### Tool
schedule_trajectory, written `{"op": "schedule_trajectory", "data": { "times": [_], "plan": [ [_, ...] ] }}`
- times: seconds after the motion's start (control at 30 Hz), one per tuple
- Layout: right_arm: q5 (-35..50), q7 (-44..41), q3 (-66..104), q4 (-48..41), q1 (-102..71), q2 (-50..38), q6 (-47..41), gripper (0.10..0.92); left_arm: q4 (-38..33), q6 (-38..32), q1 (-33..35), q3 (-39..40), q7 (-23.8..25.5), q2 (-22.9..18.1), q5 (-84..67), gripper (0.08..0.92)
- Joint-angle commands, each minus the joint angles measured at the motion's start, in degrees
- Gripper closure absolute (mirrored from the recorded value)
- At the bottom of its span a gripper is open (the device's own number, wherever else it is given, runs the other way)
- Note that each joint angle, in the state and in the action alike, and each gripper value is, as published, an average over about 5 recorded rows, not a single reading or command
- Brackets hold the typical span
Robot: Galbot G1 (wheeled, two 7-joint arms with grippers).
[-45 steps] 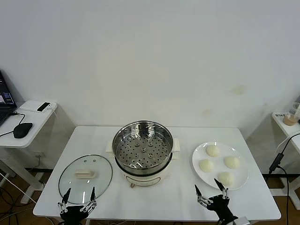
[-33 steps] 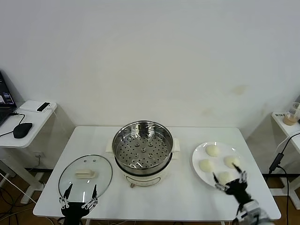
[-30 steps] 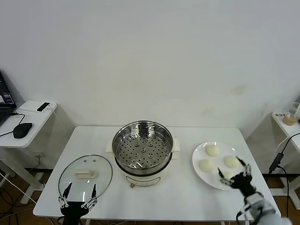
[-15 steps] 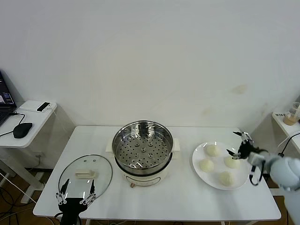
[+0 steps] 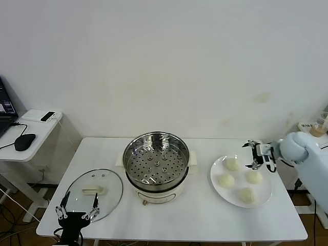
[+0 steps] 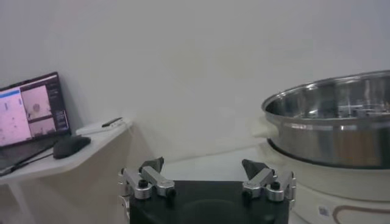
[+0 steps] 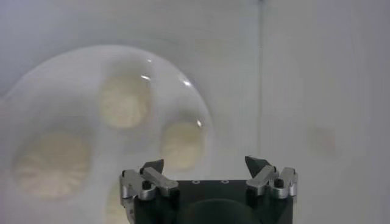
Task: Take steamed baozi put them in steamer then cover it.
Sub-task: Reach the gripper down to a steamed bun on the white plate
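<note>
Four cream-white baozi lie on a white plate (image 5: 264, 190) at the table's right: one at the back (image 5: 232, 164), one on the left (image 5: 225, 180), one on the right (image 5: 253, 177), one at the front (image 5: 247, 195). The steel steamer (image 5: 156, 163) stands empty at the table's middle on its cream pot base. The glass cover (image 5: 93, 192) lies flat at the front left. My right gripper (image 5: 254, 155) is open and empty, above the plate's far right edge. In the right wrist view the gripper (image 7: 207, 167) hovers over the plate (image 7: 67, 91), close to one baozi (image 7: 181, 145). My left gripper (image 5: 77, 214) is open and empty at the front edge by the cover.
A side table at the left holds a mouse (image 5: 24, 142) and a laptop (image 6: 30, 112). A cup (image 5: 320, 125) stands on a shelf at the right. In the left wrist view the steamer (image 6: 329, 122) rises to one side of my left gripper (image 6: 204, 167).
My right arm moved from the table's front edge, passed over the plate and now reaches in from the right above its far side. My left gripper drifted slightly left and higher.
</note>
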Motion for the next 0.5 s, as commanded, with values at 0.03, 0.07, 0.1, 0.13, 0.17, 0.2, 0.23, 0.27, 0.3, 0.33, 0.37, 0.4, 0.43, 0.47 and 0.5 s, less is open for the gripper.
{"op": "schedule_trajectory", "data": {
  "times": [0.03, 0.07, 0.1, 0.13, 0.17, 0.2, 0.23, 0.27, 0.3, 0.33, 0.37, 0.4, 0.43, 0.47, 0.5],
  "plan": [
    [0.04, -3.37, -13.16, -10.15, 10.09, 5.40, -0.48, 0.203, -0.01, 0.17, -0.53, -1.15, 0.10, 0.07, -0.10, 0.177],
    [-0.41, -3.10, -13.10, -10.80, 9.92, 6.03, -0.54, 0.203, -0.03, 0.21, -0.63, -1.23, 0.14, 0.03, -0.10, 0.177],
    [-0.76, -2.88, -13.02, -11.31, 9.77, 6.54, -0.58, 0.203, -0.03, 0.23, -0.74, -1.30, 0.17, -0.01, -0.09, 0.177],
    [-1.14, -2.64, -12.89, -11.83, 9.62, 7.01, -0.64, 0.203, -0.03, 0.23, -0.82, -1.35, 0.19, -0.06, -0.09, 0.177],
    [-1.54, -2.43, -12.75, -12.37, 9.47, 7.44, -0.70, 0.203, -0.04, 0.24, -0.91, -1.45, 0.20, -0.11, -0.08, 0.177],
    [-1.94, -2.21, -12.61, -12.91, 9.34, 7.81, -0.73, 0.203, -0.06, 0.27, -0.98, -1.58, 0.22, -0.15, -0.09, 0.177],
    [-2.32, -2.01, -12.48, -13.44, 9.22, 8.14, -0.75, 0.203, -0.10, 0.30, -1.02, -1.70, 0.24, -0.17, -0.10, 0.177],
    [-2.73, -1.76, -12.35, -14.07, 9.09, 8.49, -0.76, 0.203, -0.16, 0.33, -1.04, -1.86, 0.25, -0.19, -0.11, 0.177],
    [-3.04, -1.53, -12.27, -14.60, 8.99, 8.77, -0.75, 0.203, -0.22, 0.38, -1.06, -2.03, 0.26, -0.19, -0.14, 0.177],
    [-3.35, -1.25, -12.19, -15.23, 8.90, 9.09, -0.75, 0.203, -0.28, 0.42, -1.05, -2.14, 0.27, -0.18, -0.17, 0.177],
    [-3.65, -0.98, -12.10, -15.84, 8.82, 9.43, -0.75, 0.203, -0.34, 0.44, -1.03, -2.25, 0.28, -0.17, -0.19, 0.177],
    [-3.98, -0.72, -11.97, -16.46, 8.74, 9.78, -0.73, 0.203, -0.40, 0.46, -1.00, -2.35, 0.29, -0.16, -0.21, 0.177],
    [-4.33, -0.47, -11.78, -17.16, 8.66, 10.19, -0.72, 0.203, -0.42, 0.47, -0.98, -2.42, 0.30, -0.16, -0.23, 0.177],
    [-4.64, -0.25, -11.53, -17.88, 8.58, 10.65, -0.73, 0.203, -0.42, 0.47, -0.95, -2.48, 0.31, -0.16, -0.23, 0.177],
    [-4.87, -0.11, -11.29, -18.53, 8.51, 11.06, -0.74, 0.203, -0.40, 0.47, -0.91, -2.53, 0.32, -0.15, -0.23, 0.177]
  ]
}}
